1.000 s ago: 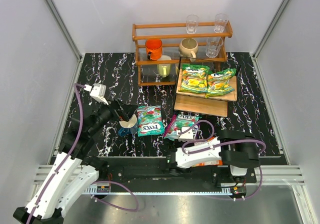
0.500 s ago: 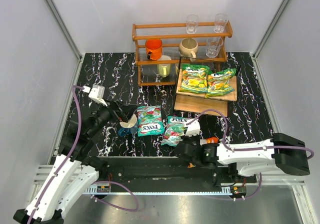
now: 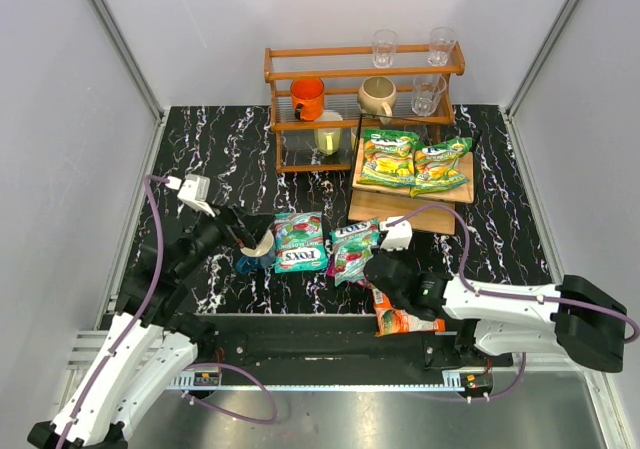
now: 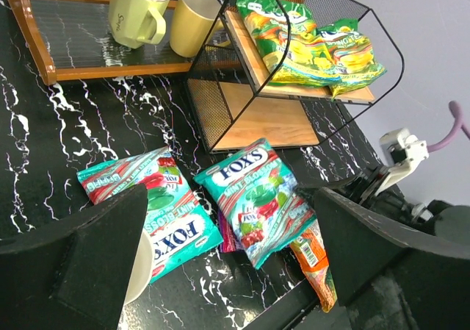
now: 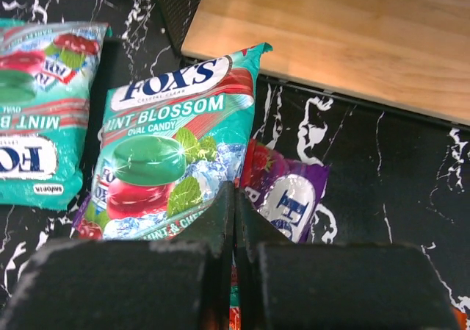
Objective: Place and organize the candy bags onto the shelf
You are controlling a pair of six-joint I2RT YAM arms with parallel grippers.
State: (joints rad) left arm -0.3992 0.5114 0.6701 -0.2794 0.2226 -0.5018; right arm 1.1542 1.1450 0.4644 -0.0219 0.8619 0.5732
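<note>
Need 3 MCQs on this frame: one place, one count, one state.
1. The green-yellow bags lie: A) upper tier of the shelf B) its lower tier C) off it.
2. Count of teal FOX'S bags: A) one B) two C) three.
3. State of right gripper: A) wide open B) shut C) out of view.

A: both rest on the top board. B: one lies on the tabletop, the other is held by the right gripper. B: its fingers meet on the right-hand FOX'S bag.

I see the lower pale-wood board (image 3: 380, 207) bare and open from the front; two glossy green-yellow pouches (image 3: 390, 159) cover the one above, and a black wire-mesh frame (image 4: 209, 113) walls its left.
</note>
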